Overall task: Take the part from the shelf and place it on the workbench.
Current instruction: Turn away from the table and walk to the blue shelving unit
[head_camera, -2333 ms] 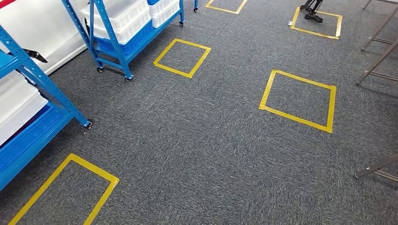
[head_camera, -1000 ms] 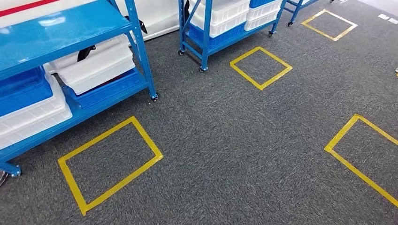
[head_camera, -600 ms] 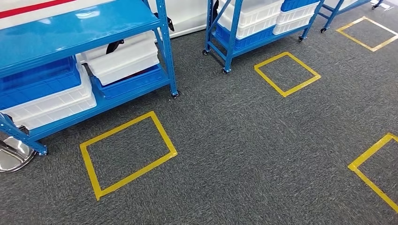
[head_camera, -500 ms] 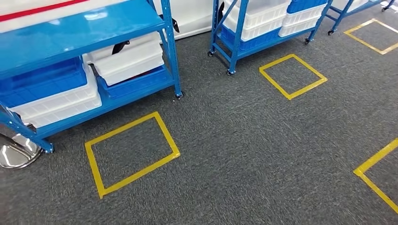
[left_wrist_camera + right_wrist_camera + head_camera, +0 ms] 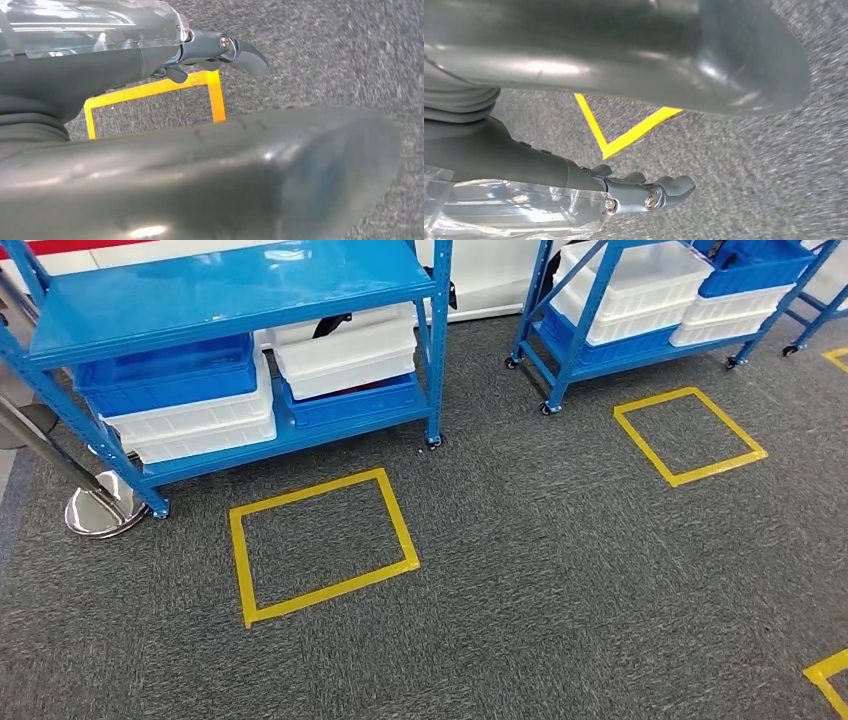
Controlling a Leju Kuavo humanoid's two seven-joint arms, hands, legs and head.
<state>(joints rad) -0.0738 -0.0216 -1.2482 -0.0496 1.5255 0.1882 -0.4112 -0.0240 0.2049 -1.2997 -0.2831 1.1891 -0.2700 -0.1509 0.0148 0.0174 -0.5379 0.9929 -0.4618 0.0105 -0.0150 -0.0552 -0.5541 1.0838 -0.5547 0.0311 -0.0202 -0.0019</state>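
Note:
A blue metal shelf (image 5: 230, 285) stands ahead on the left of the head view. Its top board is bare; a blue bin (image 5: 165, 375) and white bins (image 5: 345, 350) are stacked on the lower level. What the bins hold is hidden. A second blue shelf on wheels (image 5: 640, 350) with white and blue bins stands further right. My left hand (image 5: 100, 70) hangs over the carpet, fingers (image 5: 240, 50) stretched out, holding nothing. My right hand (image 5: 524, 160) hangs likewise, its fingers (image 5: 659, 192) extended and empty.
Grey carpet carries yellow tape squares: one (image 5: 320, 540) in front of the near shelf, another (image 5: 690, 435) before the wheeled shelf. A chrome stand with a round base (image 5: 100, 510) sits by the near shelf's left leg.
The camera has turned and moved: the whole floor scene shifted right, bringing the near shelf at the left more fully into view. The chrome stand base came into view.

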